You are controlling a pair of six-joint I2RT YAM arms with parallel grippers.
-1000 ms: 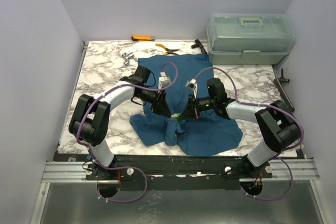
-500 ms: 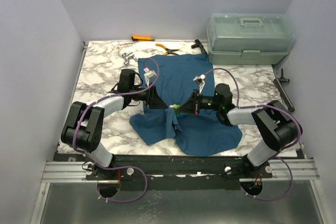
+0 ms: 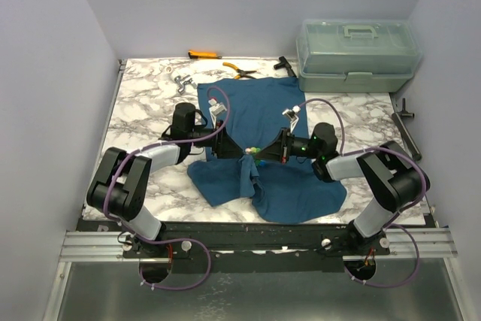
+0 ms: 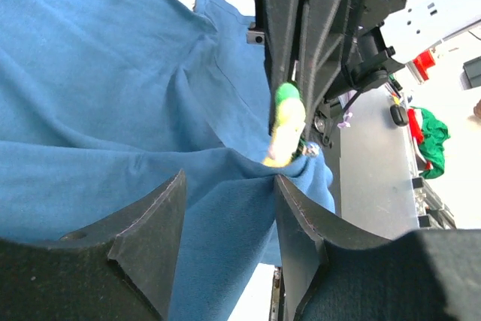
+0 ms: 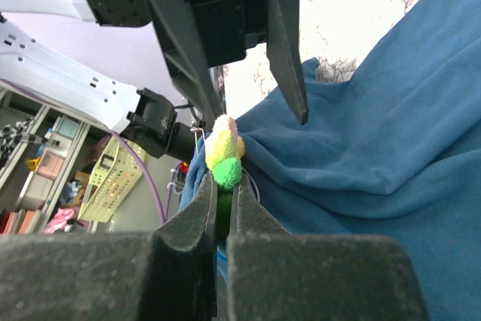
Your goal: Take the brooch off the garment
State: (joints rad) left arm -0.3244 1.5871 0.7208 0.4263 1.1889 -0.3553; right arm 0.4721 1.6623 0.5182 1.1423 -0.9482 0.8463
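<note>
1. The brooch (image 5: 223, 157) is a small, light cluster of soft pom-poms. Treat it as fragile and expect resistance only where its fastening passes through the cloth.
2. The right gripper (image 5: 224, 187) has its jaws pressed together on the green end of the cluster. This looks like a sound place to hold.
3. The garment (image 3: 255, 103) is soft, limp cloth. It will likely follow any pull, so restrain it close to the fastening.
4. The left gripper (image 4: 229, 186) faces the right one with its jaws spread. A raised fold of cloth lies in the gap just below the brooch, so take hold there.
5. Brooch and fold stand lifted above the bench (image 3: 143, 95), midway between its left and right edges and nearer its near edge.
6. No brand, label or writing can be read on either item.
</note>
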